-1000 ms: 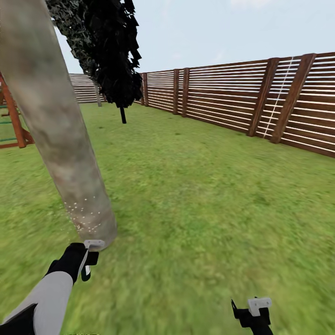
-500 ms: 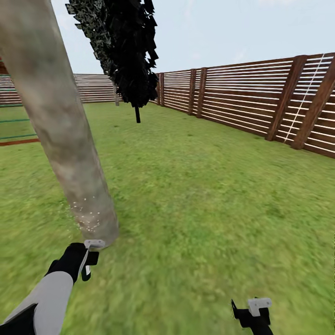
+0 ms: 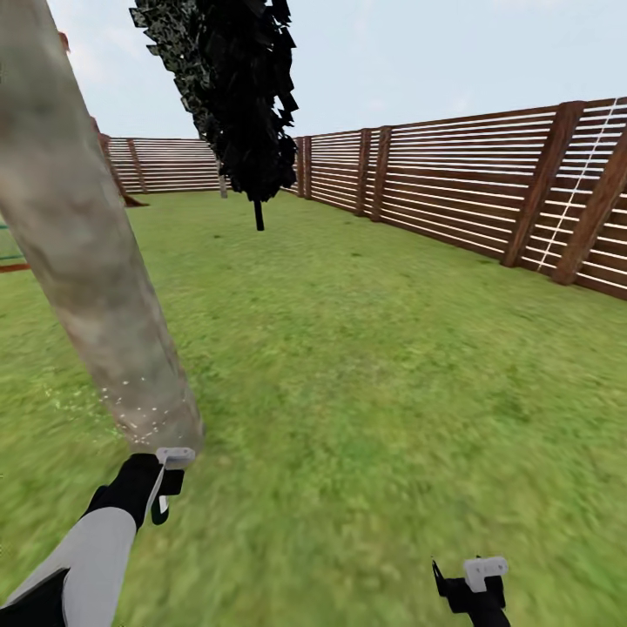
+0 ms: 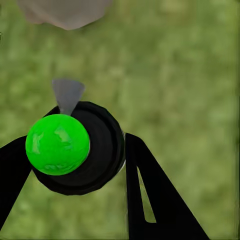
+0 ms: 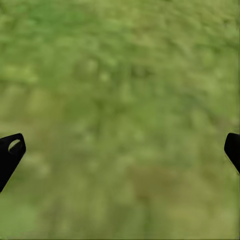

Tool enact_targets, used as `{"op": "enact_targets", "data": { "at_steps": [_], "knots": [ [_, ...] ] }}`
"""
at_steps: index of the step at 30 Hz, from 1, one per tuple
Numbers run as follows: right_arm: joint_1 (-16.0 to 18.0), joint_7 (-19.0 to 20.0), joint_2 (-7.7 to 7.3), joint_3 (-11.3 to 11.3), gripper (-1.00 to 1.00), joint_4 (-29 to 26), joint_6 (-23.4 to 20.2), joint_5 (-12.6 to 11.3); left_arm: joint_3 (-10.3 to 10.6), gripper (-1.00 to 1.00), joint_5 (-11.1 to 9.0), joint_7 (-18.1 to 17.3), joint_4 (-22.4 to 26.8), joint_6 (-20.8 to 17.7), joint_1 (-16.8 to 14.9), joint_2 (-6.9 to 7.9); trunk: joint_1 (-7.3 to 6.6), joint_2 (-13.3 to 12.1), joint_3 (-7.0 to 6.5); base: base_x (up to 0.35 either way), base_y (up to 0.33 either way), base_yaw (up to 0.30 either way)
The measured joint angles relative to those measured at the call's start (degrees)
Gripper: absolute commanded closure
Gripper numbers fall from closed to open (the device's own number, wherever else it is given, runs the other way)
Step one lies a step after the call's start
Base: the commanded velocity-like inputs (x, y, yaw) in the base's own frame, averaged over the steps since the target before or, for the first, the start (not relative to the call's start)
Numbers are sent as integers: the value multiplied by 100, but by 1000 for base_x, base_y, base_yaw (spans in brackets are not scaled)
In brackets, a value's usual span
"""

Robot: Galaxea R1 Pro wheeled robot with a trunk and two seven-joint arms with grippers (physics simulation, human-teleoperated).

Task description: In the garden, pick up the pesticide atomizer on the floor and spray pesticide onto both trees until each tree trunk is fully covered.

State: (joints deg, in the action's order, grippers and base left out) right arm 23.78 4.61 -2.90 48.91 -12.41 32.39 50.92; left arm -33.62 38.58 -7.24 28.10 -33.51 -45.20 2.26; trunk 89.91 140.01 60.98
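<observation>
Garden lawn [image 3: 366,366] bounded by a slatted wooden fence [image 3: 470,187], seen from the head camera. The tree trunk [image 3: 87,261], a thick pale mottled column, rises from the grass just ahead of the left tool [image 3: 161,488] and leans away up toward the upper left, so its long axis runs steeply upward from the base. Pesticide [image 3: 139,418] shows as pale specks low on the trunk, directly in front of that tool. In the left wrist view the left tool [image 4: 70,165] is pinched on the atomizer [image 4: 75,147], its green cap toward the camera and its grey nozzle aimed at the trunk base. The right tool [image 5: 120,150] hangs spread and empty over grass, well apart from the trunk; the left arm is plainly nearer. Coverage would likely need to proceed upward along the trunk.
</observation>
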Motion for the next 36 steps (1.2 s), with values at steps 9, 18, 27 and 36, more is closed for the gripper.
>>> {"op": "enact_targets", "data": {
  "at_steps": [9,18,27,36],
  "knots": [
    [1,0,0,0,-100,1,0,0,0,100,-4,0,1,0,0,0,0,0,0,132,-268,276],
    [-2,0,8,0,-100,3,1,0,0,100,-214,1,4,2,-1,1,0,0,0,130,-268,229],
    [-3,0,9,0,-100,3,0,0,11,100,-217,4,27,1,0,26,0,0,0,129,-268,71],
    [-2,0,9,0,-100,3,0,0,18,100,-213,9,21,1,0,24,0,0,0,129,-268,274]
  ]
}}
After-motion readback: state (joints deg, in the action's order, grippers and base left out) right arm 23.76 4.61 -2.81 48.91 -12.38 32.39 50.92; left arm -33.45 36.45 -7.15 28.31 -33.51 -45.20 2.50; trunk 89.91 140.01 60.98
